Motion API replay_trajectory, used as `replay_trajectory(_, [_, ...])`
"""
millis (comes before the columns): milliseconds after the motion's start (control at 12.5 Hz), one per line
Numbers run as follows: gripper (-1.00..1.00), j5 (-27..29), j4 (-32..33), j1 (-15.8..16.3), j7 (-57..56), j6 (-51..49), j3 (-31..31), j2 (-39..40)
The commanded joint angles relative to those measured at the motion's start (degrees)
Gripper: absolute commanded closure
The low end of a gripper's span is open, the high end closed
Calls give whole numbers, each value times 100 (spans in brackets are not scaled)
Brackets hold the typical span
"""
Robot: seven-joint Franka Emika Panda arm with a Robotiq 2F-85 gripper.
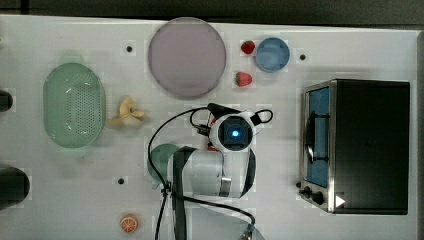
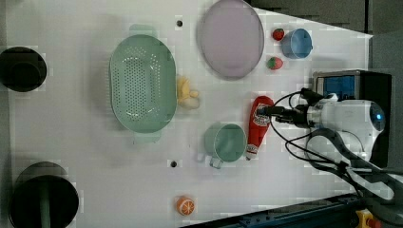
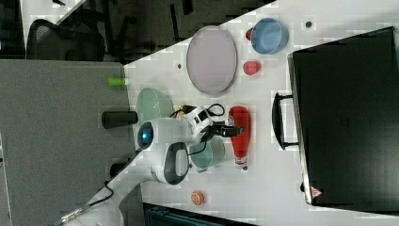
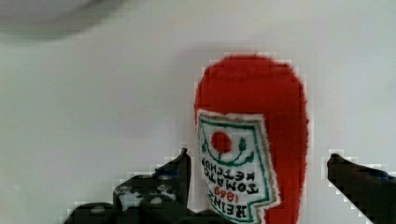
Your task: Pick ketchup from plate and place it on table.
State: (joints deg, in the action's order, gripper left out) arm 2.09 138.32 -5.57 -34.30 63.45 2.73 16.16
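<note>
Your pincer (image 4: 254,175) is spread wide, with one finger on each side of the ketchup bottle (image 4: 252,140) and a gap on both sides, so it is not pinching anything. That looks like a let-go: the bottle lies flat on its side on the white worktop (image 2: 95,156), with its label facing up, and nothing has to hold it there. It is well apart from the lilac plate (image 2: 230,38), so the job looks nearly done. In the left view the bottle lies just beside the green mug (image 2: 227,142). The two strawberries (image 2: 274,62) and the blue bowl (image 2: 296,43) sit farther off, near the plate.
</note>
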Motion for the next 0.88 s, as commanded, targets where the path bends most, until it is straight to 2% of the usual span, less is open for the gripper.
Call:
replay_trajectory(80, [-100,103,-528,-4,723,-612,-17,-933])
replay_trajectory(560, [-100,95,-1870,52,3208,-3492,-1,-1992])
replay_trajectory(880, [-100,79,-2846,65,3446,-4894,-6,-2201])
